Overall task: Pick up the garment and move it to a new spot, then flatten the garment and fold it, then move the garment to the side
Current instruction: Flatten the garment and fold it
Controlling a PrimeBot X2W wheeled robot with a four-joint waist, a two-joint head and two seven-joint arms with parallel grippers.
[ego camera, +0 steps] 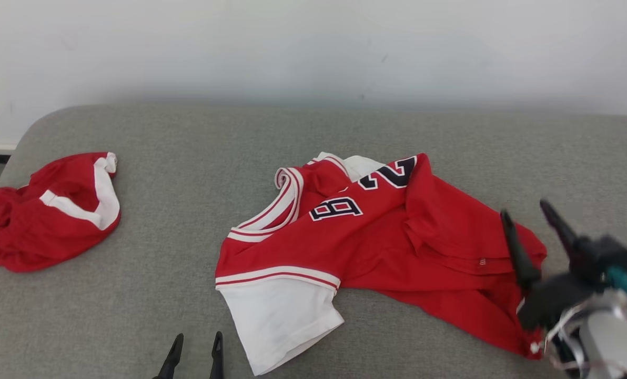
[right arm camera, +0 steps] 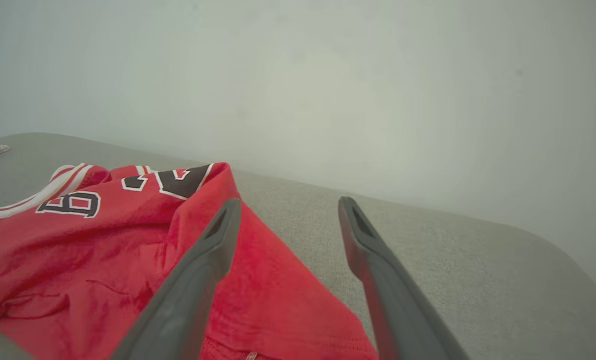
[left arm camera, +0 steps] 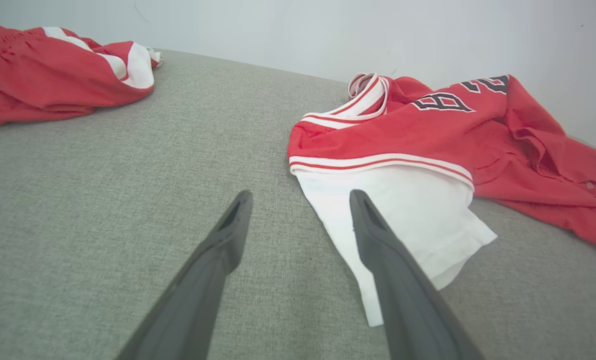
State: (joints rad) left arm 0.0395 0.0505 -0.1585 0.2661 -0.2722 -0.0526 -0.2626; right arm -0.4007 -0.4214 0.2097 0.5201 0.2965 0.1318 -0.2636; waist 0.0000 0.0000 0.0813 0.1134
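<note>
1. Two red garments lie on a grey padded surface (ego camera: 187,131) that runs up to a pale wall (ego camera: 313,47).
2. The jersey (ego camera: 387,237) sits just right of the surface's middle in the head view, crumpled and partly folded over itself, with dark white-edged numerals (ego camera: 337,208) facing up.
3. Its white sleeve (ego camera: 282,321) spreads flat toward the near edge, bordered by a red-and-white striped band.
4. The striped neckline curls up at the jersey's far left corner.
5. The other red garment (ego camera: 45,210), with a white band, lies bunched at the far left, well apart from the jersey.
6. The left gripper (ego camera: 198,335) shows at the bottom edge, its fingers spread with nothing between them, just left of the white sleeve.
7. In the left wrist view the left gripper (left arm camera: 300,195) hangs above the grey surface, and one finger overlaps the sleeve (left arm camera: 408,220) in the picture; whether it touches the cloth I cannot tell.
8. The right gripper (ego camera: 524,208) is over the jersey's right end, fingers apart and empty.
9. In the right wrist view the right gripper (right arm camera: 289,201) shows red jersey and some grey surface between its fingers, with the jersey (right arm camera: 78,250) under and beside the left-hand finger.
</note>
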